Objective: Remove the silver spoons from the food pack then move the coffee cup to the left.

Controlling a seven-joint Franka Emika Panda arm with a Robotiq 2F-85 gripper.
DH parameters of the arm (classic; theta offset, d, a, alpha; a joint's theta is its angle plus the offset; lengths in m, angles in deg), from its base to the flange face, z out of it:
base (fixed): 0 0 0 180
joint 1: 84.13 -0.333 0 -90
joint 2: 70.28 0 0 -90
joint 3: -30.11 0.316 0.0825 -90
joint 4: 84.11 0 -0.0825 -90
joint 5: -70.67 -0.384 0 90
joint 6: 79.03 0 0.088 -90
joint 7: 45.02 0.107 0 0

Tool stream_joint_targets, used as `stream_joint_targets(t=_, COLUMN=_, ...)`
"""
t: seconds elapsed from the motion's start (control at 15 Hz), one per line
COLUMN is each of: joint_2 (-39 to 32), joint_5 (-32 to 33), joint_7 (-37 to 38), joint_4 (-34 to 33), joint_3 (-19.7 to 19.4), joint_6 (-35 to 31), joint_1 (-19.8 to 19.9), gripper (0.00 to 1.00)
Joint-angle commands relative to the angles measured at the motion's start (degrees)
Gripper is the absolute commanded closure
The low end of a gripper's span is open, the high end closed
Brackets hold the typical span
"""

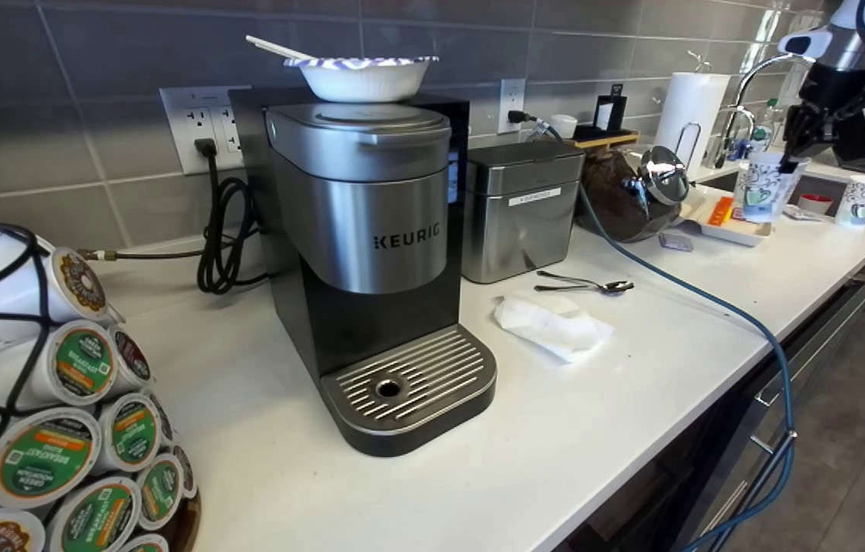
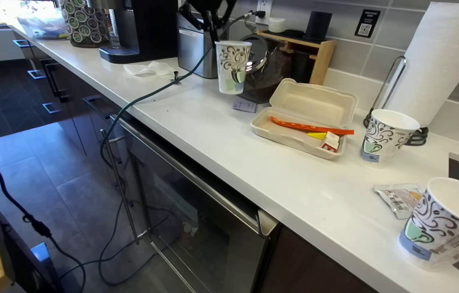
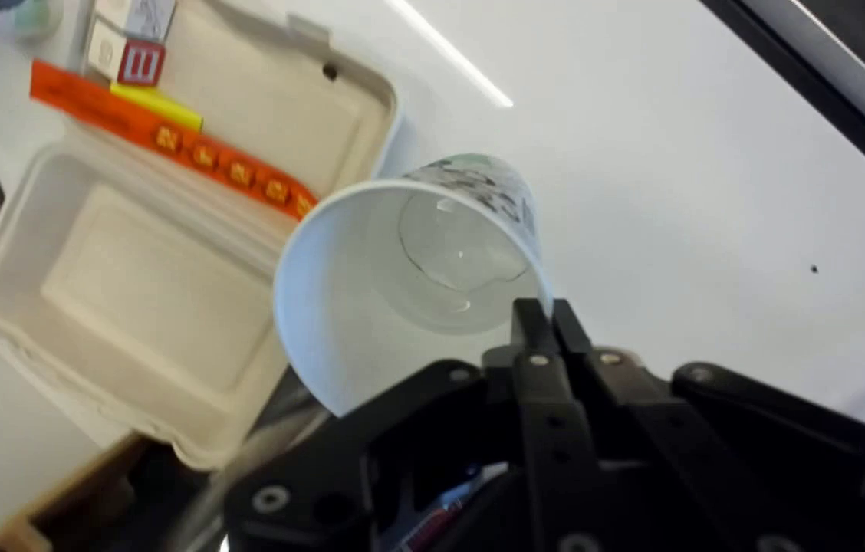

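Coffee cup [image 2: 232, 69]: rim clamped in the claw [image 3: 553, 313], held above the worktop [image 2: 250, 142]. Silver spoons [image 1: 593, 286]: on worktop, right of the coffee machine [image 1: 363, 222] in an exterior view. Food pack [image 2: 272, 123]: open, orange strip [image 2: 303, 127] inside.

Spoons [image 1: 601, 286]: shiny metal. Food pack [image 2: 314, 102]: matt, moulded-fibre look. Coffee cup [image 2: 232, 68]: smooth paper. Pincer [image 3: 550, 307]: matt, material unclear. Table [image 1: 248, 437]: smooth, glossy. Coffee machine [image 1: 371, 230]: brushed-metal front. Box [image 1: 523, 236]: brushed metal. Napkin [image 1: 553, 322]: crumpled matt paper. Shelf [image 2: 324, 61]: wood. Towel roll [image 2: 437, 61]: matt paper.
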Motion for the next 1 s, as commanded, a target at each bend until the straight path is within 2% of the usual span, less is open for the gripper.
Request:
stream_joint_targets(t=0.0, joint_2=5.9, joint_5=0.8, joint_7=-3.6, joint_4=3.0, joint_3=3.4, joint_6=3.6, joint_1=-4.3, gripper=0.99)
stream_joint_targets(t=0.2, joint_2=9.8, joint_5=-2.1, joint_7=-9.2, joint_4=3.2, joint_3=5.7, joint_6=8.1, joint_1=-7.0, gripper=0.99)
stream_joint_targets(t=0.27, joint_2=6.0, joint_5=-0.7, joint_7=-4.8, joint_4=0.8, joint_3=5.1, joint_6=6.2, joint_1=-6.9, gripper=0.97)
stream_joint_targets(t=0.4, joint_2=8.0, joint_5=-0.9, joint_7=-6.2, joint_4=1.2, joint_3=5.6, joint_6=7.7, joint_1=-8.1, gripper=0.97)
stream_joint_targets(t=0.67, joint_2=8.8, joint_5=-1.0, joint_7=-7.7, joint_4=1.9, joint_3=5.1, joint_6=7.9, joint_1=-7.8, gripper=0.99)
stream_joint_targets(t=0.93, joint_2=1.6, joint_5=-1.2, joint_7=-12.0, joint_4=-4.8, joint_3=5.3, joint_6=7.8, joint_1=-7.9, gripper=0.99)
